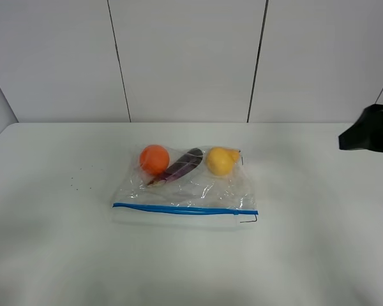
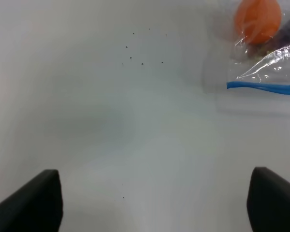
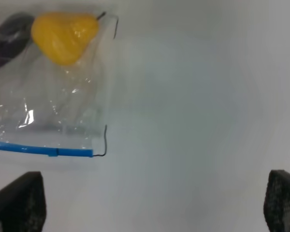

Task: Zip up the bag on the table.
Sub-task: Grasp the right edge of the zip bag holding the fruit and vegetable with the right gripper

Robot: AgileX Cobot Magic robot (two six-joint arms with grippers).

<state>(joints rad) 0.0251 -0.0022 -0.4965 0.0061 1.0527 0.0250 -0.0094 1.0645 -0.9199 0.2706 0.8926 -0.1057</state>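
The white worktop point(image 1: 51, 255) fills the exterior high view, and the bag point(image 1: 191, 191) lies flat on it near its middle. The bag is clear, crinkly plastic with bright creases. Three toys sit in a row along its far edge: an orange ball point(image 1: 154, 159) at the left end, a dark purple eggplant point(image 1: 182, 167) slanting beside it, and a yellow pear point(image 1: 221, 160) at the right end. A blue zipper strip point(image 1: 185, 210) runs along the bag's near edge, and whether it is sealed cannot be told. A thin dark wire point(image 3: 105, 142) curls at the bag's near right corner. A few dark specks point(image 1: 80, 178) dot the worktop left of the bag. The right arm point(image 1: 367, 129) shows dark, well to the right of the bag and raised off the worktop. The right gripper point(image 3: 152, 200) is spread wide, holding nothing, with the bag's pear end apart from it. The left gripper point(image 2: 154, 193) is likewise spread wide and empty, with the bag's ball end well clear of its fingers point(image 2: 36, 203).
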